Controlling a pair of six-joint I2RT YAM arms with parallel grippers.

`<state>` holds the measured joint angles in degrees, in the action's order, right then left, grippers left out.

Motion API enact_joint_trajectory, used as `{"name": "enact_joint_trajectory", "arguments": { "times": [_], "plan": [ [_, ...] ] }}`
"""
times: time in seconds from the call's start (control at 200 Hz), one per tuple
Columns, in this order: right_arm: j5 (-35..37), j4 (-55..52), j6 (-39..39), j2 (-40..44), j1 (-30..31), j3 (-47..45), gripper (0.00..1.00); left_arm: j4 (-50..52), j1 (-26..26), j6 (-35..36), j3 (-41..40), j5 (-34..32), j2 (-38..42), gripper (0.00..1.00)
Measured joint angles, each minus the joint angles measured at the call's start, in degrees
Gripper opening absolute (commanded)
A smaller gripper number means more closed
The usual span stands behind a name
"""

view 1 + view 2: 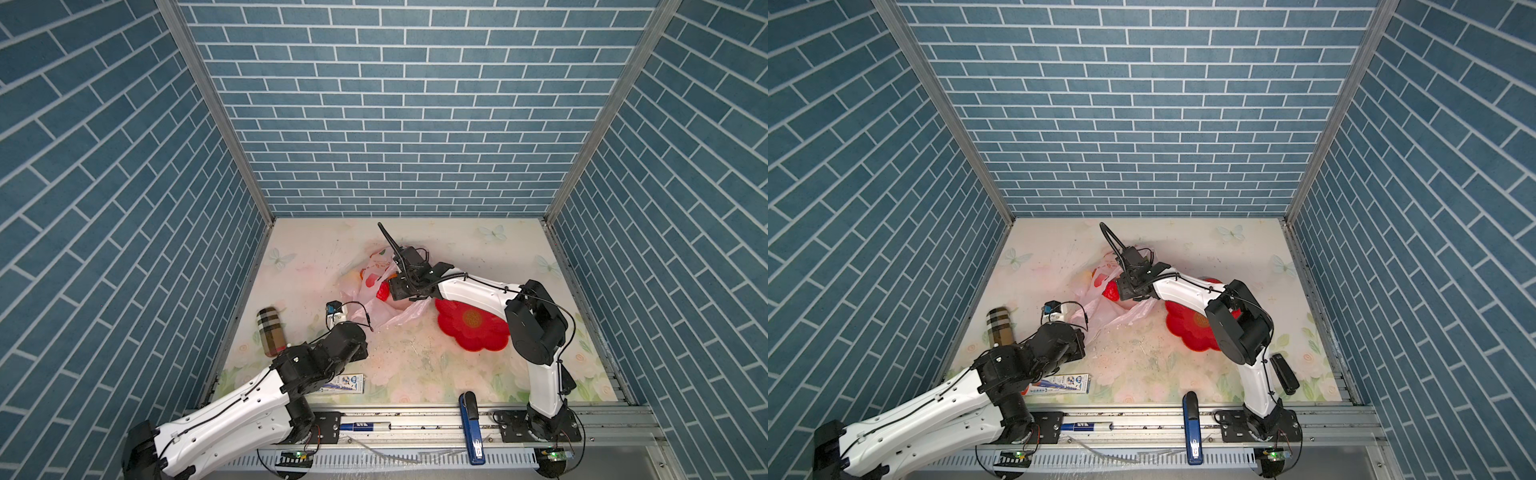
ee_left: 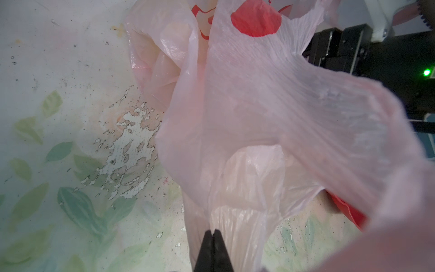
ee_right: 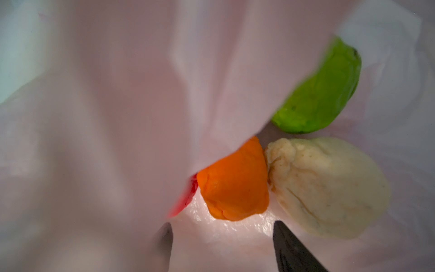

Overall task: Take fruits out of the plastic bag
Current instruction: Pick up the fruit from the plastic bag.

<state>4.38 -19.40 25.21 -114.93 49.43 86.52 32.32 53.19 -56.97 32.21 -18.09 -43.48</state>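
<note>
Far left on the floral table (image 1: 415, 365), a plaid-patterned cylinder (image 1: 272, 332) lying on its side, well apart from the work

Next, the left gripper (image 2: 213, 235), fingers clenched together on a fold of the plastic bag (image 1: 376, 286), pinching the thin pale-pink film and apparently holding that side up

Mid-table, the bag itself, crumpled and translucent, printed in red, mouth turned toward the right arm

Reaching into that mouth, the right gripper (image 3: 223, 235), fingers spread apart and grasping nothing, one fingertip veiled behind a drooping sheet of film

Just ahead of those tips, in the right wrist view, the fruits, all inside the bag: a sliver of a red fruit (image 3: 188, 200) half under the film, an orange fruit (image 3: 233, 186) nearest the gap, a beige fruit (image 3: 327, 188) touching it, a green fruit (image 3: 322, 94) farther in. No fruit visible outside the bag

Right of the bag, a red flower-shaped plate (image 1: 473, 328), partly hidden under the right arm

Likely trouble from here:
- Closing on the hanging film along with the orange fruit, or on film alone, because of that sheet draped across one finger
- Dragging the whole bag along on withdrawal
- Squeezing off-centre and nudging the orange fruit deeper in
- Losing the open mouth through film slipping out of the left pinch
</note>
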Motion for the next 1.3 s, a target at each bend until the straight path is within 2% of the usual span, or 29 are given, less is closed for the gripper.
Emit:
{"name": "enact_joint_trajectory", "arguments": {
  "times": [0.375, 0.905, 1.15, 1.3],
  "plan": [
    [3.1, 6.8, 2.1, -1.6, -0.4, 0.0, 0.69, -1.3, 0.5, -0.7, -1.7, 0.2, 0.2, 0.02],
    [4.0, 9.6, 6.1, -6.8, -1.4, 0.0, 0.67, -1.4, 3.8, -2.9, -2.8, -0.8, 0.7, 0.02],
    [4.0, 11.1, 7.4, -8.1, -1.9, 0.0, 0.54, -1.7, 4.9, -3.9, -3.3, -1.2, 0.3, 0.02],
    [3.9, 11.8, 7.6, -8.1, -2.2, 0.0, 0.41, -1.9, 5.0, -4.1, -3.6, -1.4, 0.0, 0.02]
  ]
}}
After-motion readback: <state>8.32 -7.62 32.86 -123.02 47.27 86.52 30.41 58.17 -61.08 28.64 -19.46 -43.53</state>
